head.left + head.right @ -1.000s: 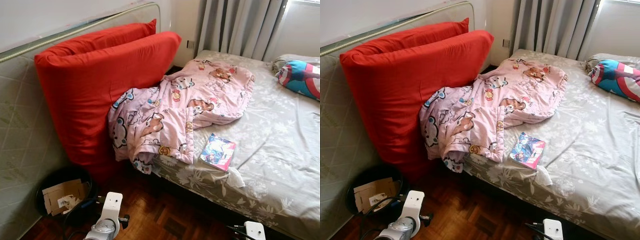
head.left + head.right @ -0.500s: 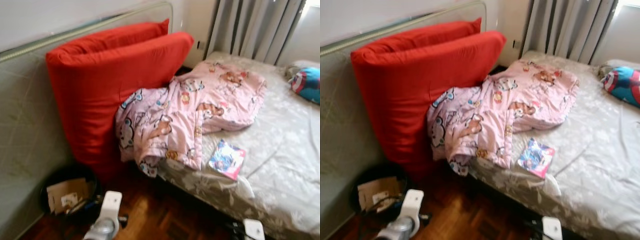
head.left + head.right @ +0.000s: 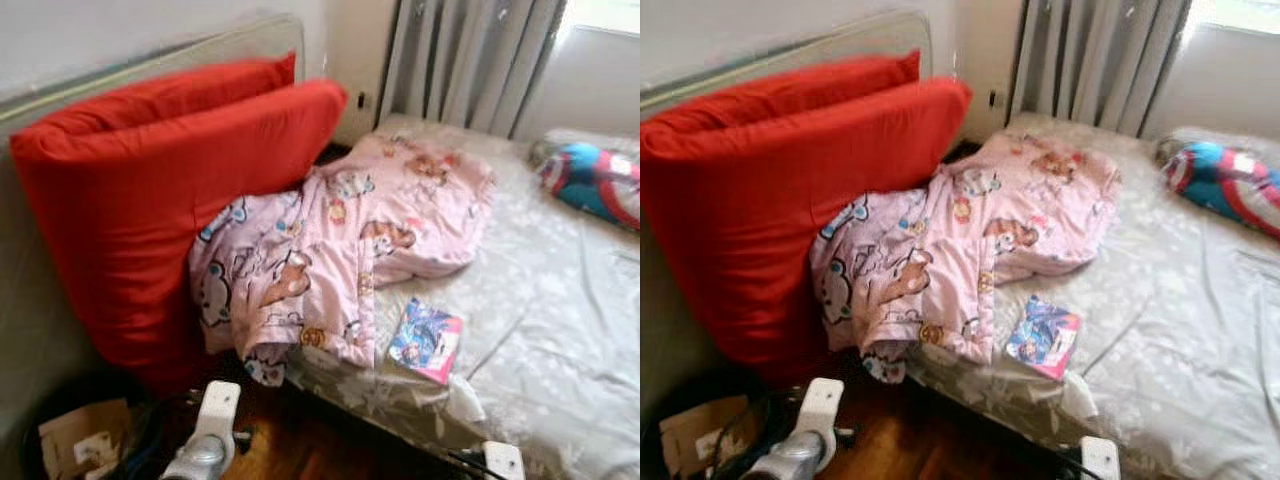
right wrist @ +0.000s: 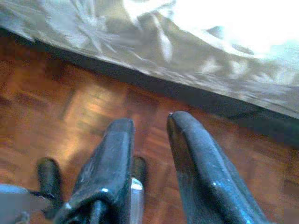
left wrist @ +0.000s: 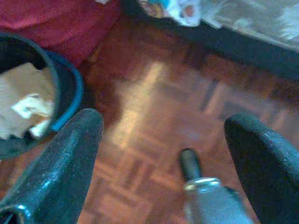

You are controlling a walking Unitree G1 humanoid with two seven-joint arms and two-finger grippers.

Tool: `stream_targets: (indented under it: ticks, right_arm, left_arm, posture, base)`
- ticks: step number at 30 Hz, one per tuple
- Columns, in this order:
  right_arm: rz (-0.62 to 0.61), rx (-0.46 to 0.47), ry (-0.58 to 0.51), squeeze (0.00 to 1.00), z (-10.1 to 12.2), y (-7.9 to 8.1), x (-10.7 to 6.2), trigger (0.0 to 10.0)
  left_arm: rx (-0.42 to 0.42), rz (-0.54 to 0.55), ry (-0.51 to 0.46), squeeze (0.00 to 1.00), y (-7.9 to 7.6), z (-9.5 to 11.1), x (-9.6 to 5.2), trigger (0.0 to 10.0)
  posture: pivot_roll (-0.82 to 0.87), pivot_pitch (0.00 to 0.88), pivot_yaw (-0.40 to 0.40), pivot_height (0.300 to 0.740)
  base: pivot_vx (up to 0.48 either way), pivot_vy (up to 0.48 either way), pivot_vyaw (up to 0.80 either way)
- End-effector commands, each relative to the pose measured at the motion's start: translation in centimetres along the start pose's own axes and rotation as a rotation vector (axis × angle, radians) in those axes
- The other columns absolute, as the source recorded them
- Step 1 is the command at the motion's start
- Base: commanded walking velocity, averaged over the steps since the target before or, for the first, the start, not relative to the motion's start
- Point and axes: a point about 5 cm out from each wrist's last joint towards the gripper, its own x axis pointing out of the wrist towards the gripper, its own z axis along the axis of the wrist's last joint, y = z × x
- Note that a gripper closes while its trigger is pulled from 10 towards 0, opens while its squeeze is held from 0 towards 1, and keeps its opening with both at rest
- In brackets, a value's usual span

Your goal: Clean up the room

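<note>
Shifting leftward since before, perhaps: blanket [image 3: 340,250], book [image 3: 426,340], bin [image 3: 75,440].

- One large folded cushion, plain bright red.
- Blanket [image 3: 340,240], pale pink, printed with cartoon bears in brown, white and blue.
- Bed sheet [image 3: 560,300], grey-beige with a pale floral pattern.
- Book [image 3: 426,340], cover in blue, pink and white.
- Pillow [image 3: 598,180], blue with red and white bands.
- Curtains [image 3: 460,60], grey with vertical folds.
- Floor [image 5: 154,121], reddish-brown wood parquet.
- Bin [image 5: 65,88], black with a blue rim, holding tan cardboard [image 5: 23,98].
- Left end effector [image 5: 161,154] and right end effector [image 4: 149,163], black fingers.
</note>
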Motion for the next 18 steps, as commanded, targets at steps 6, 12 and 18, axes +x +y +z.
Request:
stream_targets:
  ticks: [6,12,18]
  right_arm:
    - [-0.03,-0.005,0.01,0.0,-0.39,-1.21,-0.37,10.0]
    - [-0.032,-0.003,0.01,0.0,-0.4,-1.2,-0.37,10.0]
    - [-0.028,0.005,0.016,0.0,-0.49,-1.17,-0.37,10.0]
  left_arm:
    - [-0.019,-0.03,-0.01,0.0,-1.19,0.5,0.03,10.0]
    - [-0.019,-0.03,-0.011,0.0,-1.16,0.5,0.03,10.0]
    - [-0.017,-0.03,-0.011,0.0,-1.17,0.5,0.03,10.0]
  posture:
    - [-0.04,0.0,-0.031,0.74]
    - [-0.04,0.0,-0.031,0.74]
    - [-0.04,0.0,-0.031,0.74]
  base:
    - [0.32,0.0,0.0]
    - [0.32,0.0,0.0]
    - [0.319,0.0,-0.46]
